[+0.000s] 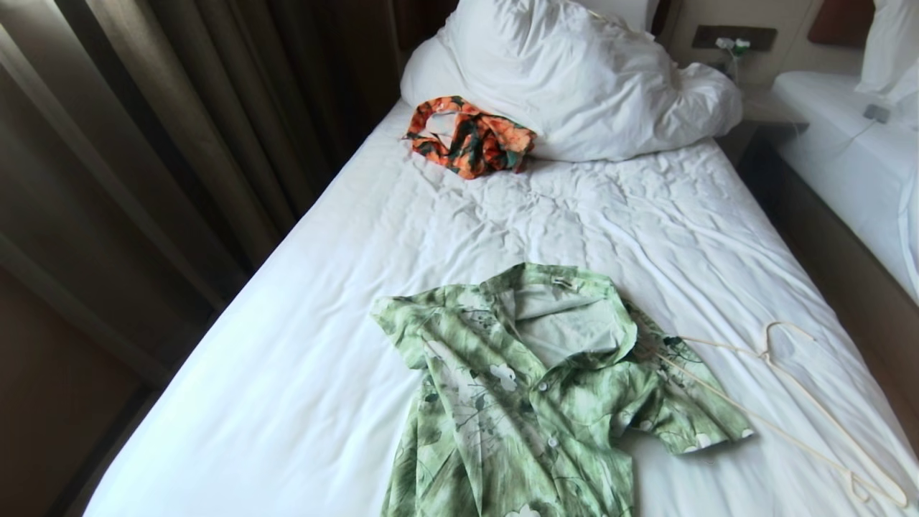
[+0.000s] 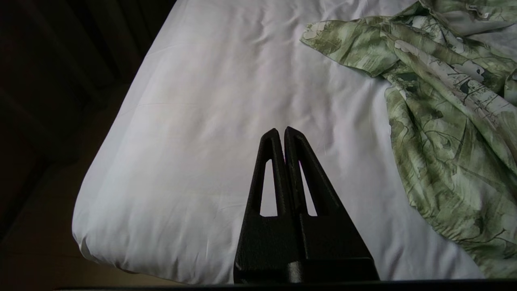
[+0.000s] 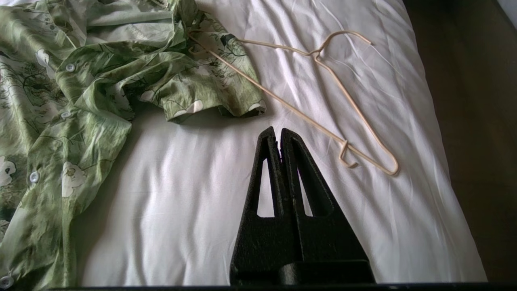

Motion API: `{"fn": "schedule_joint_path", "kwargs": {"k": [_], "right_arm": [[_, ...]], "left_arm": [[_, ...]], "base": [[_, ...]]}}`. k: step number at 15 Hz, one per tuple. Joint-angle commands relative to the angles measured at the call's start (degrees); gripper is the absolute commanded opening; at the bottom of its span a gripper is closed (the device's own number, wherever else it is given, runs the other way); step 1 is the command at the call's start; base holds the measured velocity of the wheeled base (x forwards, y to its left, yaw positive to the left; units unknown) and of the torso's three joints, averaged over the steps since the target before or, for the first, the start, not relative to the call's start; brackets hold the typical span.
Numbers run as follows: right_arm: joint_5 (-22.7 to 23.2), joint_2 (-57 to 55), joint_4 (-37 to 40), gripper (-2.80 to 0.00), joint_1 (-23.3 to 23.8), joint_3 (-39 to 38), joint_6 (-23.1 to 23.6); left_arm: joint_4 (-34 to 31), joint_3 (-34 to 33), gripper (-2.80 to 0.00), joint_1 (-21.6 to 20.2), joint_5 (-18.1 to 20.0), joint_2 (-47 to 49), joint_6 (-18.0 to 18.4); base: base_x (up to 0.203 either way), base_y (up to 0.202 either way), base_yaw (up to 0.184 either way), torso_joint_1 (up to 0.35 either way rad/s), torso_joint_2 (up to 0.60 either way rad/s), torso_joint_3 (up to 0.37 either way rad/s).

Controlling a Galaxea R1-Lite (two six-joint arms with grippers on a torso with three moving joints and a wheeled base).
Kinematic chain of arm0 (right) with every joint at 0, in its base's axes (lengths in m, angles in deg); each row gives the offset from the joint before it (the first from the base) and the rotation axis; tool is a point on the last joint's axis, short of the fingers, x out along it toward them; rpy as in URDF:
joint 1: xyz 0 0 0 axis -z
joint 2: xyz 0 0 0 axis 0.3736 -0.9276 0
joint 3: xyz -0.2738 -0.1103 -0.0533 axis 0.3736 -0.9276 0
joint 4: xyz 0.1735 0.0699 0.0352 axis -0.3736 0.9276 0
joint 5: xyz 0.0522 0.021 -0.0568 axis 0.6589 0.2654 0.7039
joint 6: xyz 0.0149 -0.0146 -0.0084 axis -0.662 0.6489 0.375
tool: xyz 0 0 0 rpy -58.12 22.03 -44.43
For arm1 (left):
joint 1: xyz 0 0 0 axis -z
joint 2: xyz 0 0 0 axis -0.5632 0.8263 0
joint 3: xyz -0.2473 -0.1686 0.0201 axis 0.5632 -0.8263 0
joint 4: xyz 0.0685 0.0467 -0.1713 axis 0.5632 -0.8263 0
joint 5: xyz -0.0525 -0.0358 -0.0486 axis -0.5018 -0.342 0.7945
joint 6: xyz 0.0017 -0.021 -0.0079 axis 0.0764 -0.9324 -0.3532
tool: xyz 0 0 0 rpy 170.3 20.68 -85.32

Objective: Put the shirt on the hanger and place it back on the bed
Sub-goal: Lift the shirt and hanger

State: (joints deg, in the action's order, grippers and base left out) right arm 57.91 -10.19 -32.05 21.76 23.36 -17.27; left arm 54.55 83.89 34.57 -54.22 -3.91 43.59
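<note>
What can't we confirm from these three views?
- Shirt hem: cut off by the head view's bottom edge.
- Hanger far end: lies on the sleeve; whether it goes under the collar is unclear in the head and right wrist views.
- Orange garment: bunched, type unreadable.

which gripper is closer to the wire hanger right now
Right. The right gripper, shut, hangs above bare sheet just short of the hanger. The left gripper, shut, is beyond the shirt, near the bed's other edge.

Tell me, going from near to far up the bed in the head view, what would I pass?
Shirt → orange garment → pillow, all on the bed. The hanger lies beside the shirt, so it has no clear place in the order.
</note>
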Motion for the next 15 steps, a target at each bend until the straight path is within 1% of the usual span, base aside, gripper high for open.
{"fn": "schedule_joint_path", "kwargs": {"k": [1, 4, 8, 13, 15], "right_arm": [[0.28, -0.24, 0.69, -2.80, 0.01, 2.16, 0.02], [0.37, -2.89, 4.86, -2.80, 0.01, 8.71, 0.03], [0.40, -11.90, 5.25, -2.80, -0.20, 15.57, -0.03], [0.42, -29.17, 4.71, -2.80, -0.30, 24.37, -0.57], [0.41, -38.78, 2.55, -2.80, -0.28, 27.71, -2.44]], "left_arm": [[-0.01, -0.01, -2.80, -0.03, 0.04, 0.07, 0.01], [-0.01, -0.01, -2.80, -0.03, 0.04, 0.07, 0.01], [-0.01, -0.01, -2.80, 0.05, 0.04, 0.07, 0.01], [-0.01, -0.01, -2.80, 0.01, 0.05, 0.07, 0.01], [-0.01, -0.01, -2.80, -0.01, 0.04, 0.07, 0.01]], "base": [[0.000, 0.000, 0.000, 0.000, 0.00, 0.000], [0.000, 0.000, 0.000, 0.000, 0.00, 0.000], [0.000, 0.000, 0.000, 0.000, 0.00, 0.000], [0.000, 0.000, 0.000, 0.000, 0.00, 0.000], [0.000, 0.000, 0.000, 0.000, 0.00, 0.000]]}}
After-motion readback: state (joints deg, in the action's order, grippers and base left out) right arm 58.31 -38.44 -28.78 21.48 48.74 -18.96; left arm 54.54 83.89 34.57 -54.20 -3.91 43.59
